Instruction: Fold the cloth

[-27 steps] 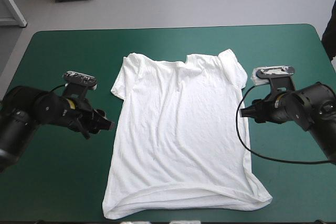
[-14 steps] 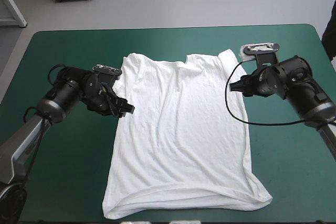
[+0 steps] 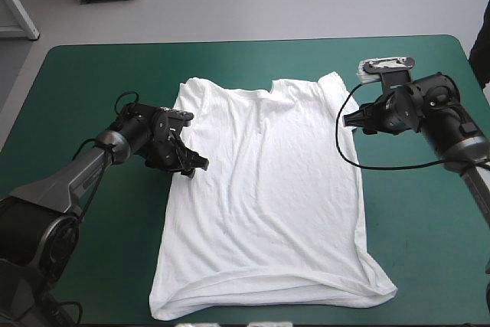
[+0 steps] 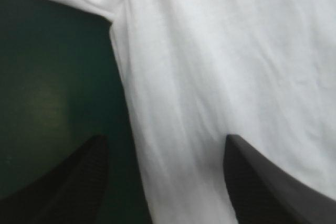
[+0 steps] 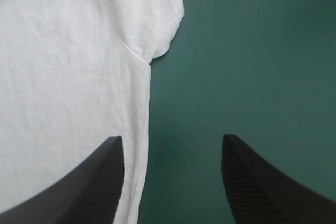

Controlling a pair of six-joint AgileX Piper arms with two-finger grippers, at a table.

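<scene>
On the table's (image 3: 92, 82) middle we saw the T-shirt (image 3: 264, 197) spread flat, collar (image 3: 260, 91) toward the far edge. Our left gripper (image 3: 195, 165) and right gripper (image 3: 351, 120) both gaped, holding nothing, the left at one side edge, the right well above the other.

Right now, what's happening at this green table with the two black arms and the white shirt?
Two robot arms are set to fold a white T-shirt that lies spread flat on the teal-green table. The left pincer is open at the shirt's left side edge just below the sleeve, with the edge between its fingers. The right pincer, also open, hovers well above the opposite edge near the other sleeve. Neither grips the cloth, and nothing is folded yet.
</scene>
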